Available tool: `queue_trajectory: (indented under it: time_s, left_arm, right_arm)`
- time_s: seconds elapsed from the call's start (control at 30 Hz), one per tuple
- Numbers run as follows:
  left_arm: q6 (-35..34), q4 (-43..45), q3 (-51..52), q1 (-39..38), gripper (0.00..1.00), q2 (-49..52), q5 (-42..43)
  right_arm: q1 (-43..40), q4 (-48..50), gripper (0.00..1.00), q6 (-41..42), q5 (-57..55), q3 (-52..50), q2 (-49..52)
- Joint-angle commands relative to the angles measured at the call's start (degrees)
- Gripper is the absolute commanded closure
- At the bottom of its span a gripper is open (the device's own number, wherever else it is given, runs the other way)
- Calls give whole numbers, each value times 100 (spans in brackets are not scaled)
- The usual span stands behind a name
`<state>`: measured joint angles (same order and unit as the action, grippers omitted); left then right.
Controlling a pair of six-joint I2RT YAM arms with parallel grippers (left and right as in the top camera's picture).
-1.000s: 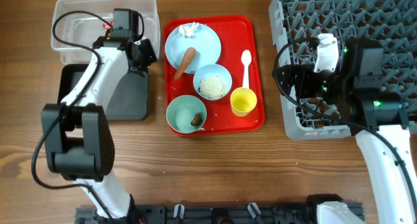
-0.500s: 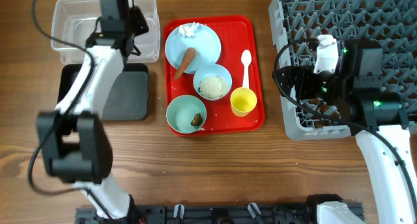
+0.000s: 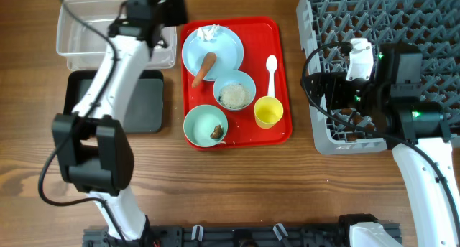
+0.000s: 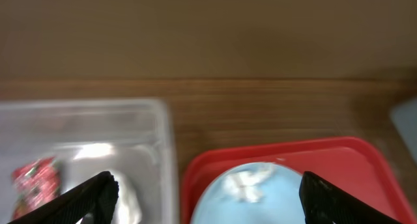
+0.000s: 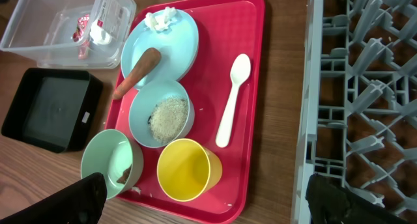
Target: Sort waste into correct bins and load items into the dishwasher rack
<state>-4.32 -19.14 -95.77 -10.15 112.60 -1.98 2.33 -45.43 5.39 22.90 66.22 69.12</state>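
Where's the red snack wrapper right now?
In the left wrist view, the red snack wrapper lies inside the clear tub, lower left, left of the red tray.

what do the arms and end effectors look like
White links, black joints and looping black cables on the left arm and right arm. Two black tapered fingers on the left end effector and right end effector. The right arm carries small green lights.

Flat red tray sits approx mid wooden table, long side running front-to-back.
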Motion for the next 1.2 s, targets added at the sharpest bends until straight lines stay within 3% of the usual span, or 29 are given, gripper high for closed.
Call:
queue_trajectory:
  time_s: [0.0, 0.37, 0.77, 0.83, 0.87, 0.93, 0.97, 1.17]
  left_arm:
    - [715, 142, -90, -529, 10, 227, 61]
    - [1008, 1180, -90, -811, 18, 1773, 63]
    - [986, 1193, -90, -811, 29, 2406, 66]
    - [986, 1167, -90, -811, 40, 2470, 66]
    - [986, 1141, -90, -811, 53, 2498, 66]
    - [981, 1119, -90, -813, 93, 2498, 66]
    - [883, 1121, -90, -813, 96, 2435, 63]
    - [669, 691, -92, -807, 96, 1091, 116]
  right_arm:
    - [39, -9, 0, 85, -59, 122, 11]
    - [39, -74, 0, 79, -63, 122, 11]
    - [39, -70, 0, 83, -63, 122, 11]
    - [39, -72, 0, 81, -61, 122, 11]
    - [39, -72, 0, 81, -61, 122, 11]
    - [39, -70, 0, 79, -61, 122, 11]
    - [39, -66, 0, 79, -61, 122, 11]
    - [39, -50, 0, 81, -61, 122, 11]
